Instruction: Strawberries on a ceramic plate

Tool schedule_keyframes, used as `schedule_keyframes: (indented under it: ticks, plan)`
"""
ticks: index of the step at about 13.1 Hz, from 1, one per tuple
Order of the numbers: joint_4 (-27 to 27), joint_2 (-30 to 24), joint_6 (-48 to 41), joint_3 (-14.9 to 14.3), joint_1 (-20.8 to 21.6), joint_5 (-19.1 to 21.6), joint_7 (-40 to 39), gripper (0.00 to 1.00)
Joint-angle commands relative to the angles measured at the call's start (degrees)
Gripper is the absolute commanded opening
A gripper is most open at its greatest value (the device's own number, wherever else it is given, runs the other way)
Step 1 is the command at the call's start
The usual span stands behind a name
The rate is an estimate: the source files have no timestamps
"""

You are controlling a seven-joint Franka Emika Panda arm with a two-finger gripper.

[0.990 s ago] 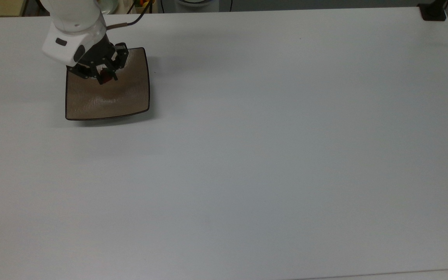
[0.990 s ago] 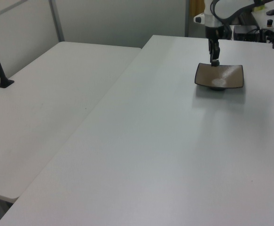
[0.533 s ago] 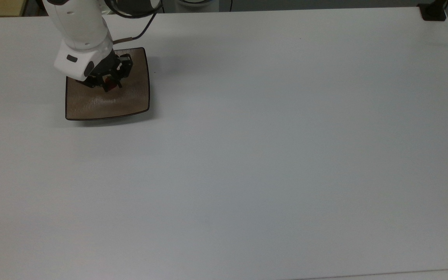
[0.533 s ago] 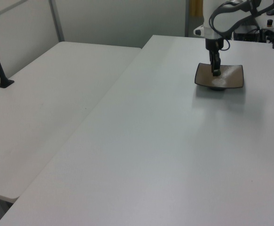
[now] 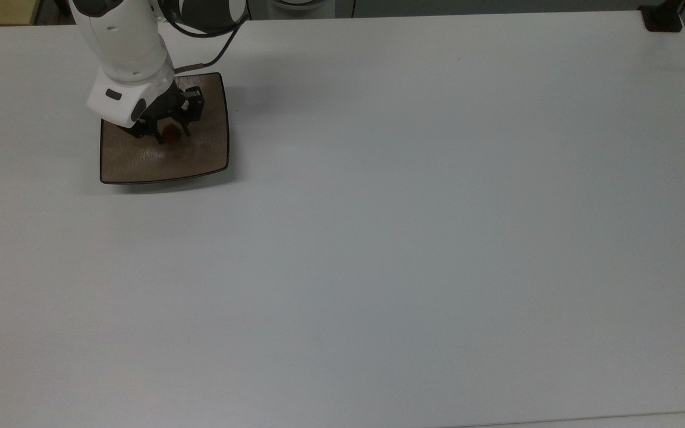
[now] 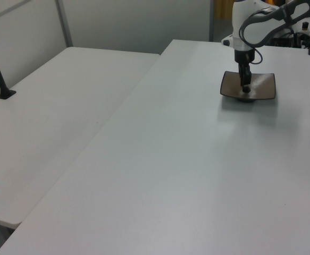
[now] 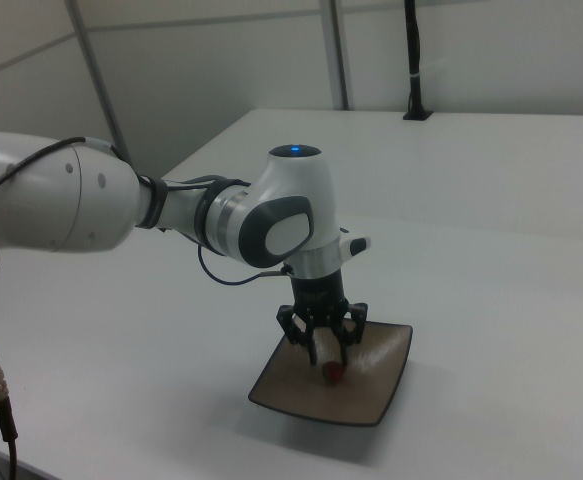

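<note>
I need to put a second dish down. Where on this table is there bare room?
Nearly the whole white table is bare: everything to the top view's right of and below the ceramic plate. The one crowded patch is that plate, where the gripper stands over the strawberry.

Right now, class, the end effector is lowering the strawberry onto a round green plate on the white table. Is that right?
Not quite: the plate is square and tan-brown, as the right view shows. The end effector is over it with the strawberry, on the white table.
</note>
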Motion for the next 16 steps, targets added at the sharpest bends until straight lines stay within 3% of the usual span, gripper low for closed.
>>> schedule_keyframes:
  ticks: [1, 6, 11, 13, 16]
  plan:
    - [-1.1, -2.3, 0.6, 0.2, -0.1, -0.8, 0.4, 1.0]
    - [1.3, -9.4, -6.1, 0.4, -0.1, 0.2, 0.5, 1.0]
    - [8.2, -17.2, -21.2, 0.4, 0.6, 6.2, 5.9, 1.0]
    - [12.2, -18.8, -27.6, 0.3, 3.4, 6.3, 10.2, 1.0]
    - [13.1, -20.3, -28.5, 0.4, 8.7, 6.4, 18.3, 1.0]
